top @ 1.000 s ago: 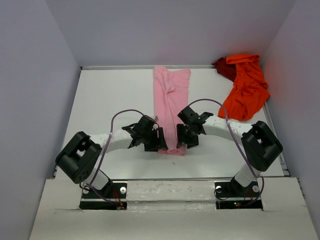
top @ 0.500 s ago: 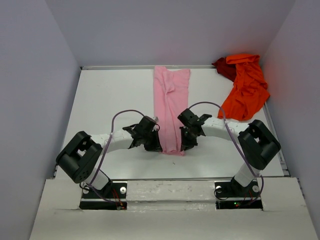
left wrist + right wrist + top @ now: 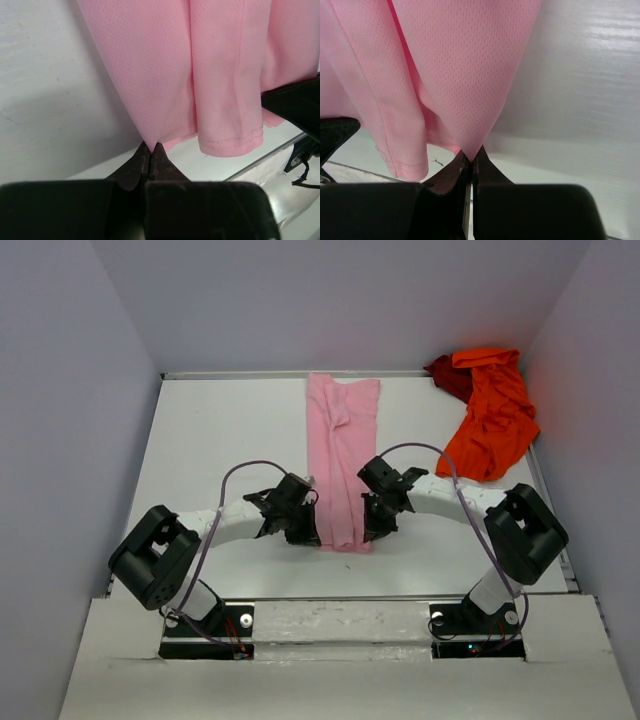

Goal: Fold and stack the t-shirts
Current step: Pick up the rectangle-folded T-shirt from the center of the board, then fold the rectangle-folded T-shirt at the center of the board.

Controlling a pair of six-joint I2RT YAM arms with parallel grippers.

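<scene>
Left tool (image 3: 150, 152): jaws pressed together, pinching the near left corner of the light pink t-shirt (image 3: 340, 455). Right tool (image 3: 470, 156): also pressed together, pinching the near right corner. In both wrist views the cloth draws to a sharp point at my fingertips.

The pink shirt lies mid-tabletop (image 3: 220, 440) as a long narrow strip, already folded lengthwise. It runs from the far edge to my two tools, which flank its near end. The orange-red t-shirt (image 3: 495, 425) and the dark red t-shirt (image 3: 447, 375) sit heaped in the far right corner, well apart and unfolded.

Risks from here:
- Each pinch holds very little fabric, right at the edge. A quick lift, or drag from the strip's far end, could pull a corner free.
- A loose hemmed layer hangs just beside each pinch. I cannot tell from these views how many layers each tool has caught. If it is only the top one, the lengthwise fold may open as I raise it.
- If the two arms lift or travel unevenly, the cross fold will land skewed.
- The tools stand near each other, so drifting inward risks contact.
</scene>
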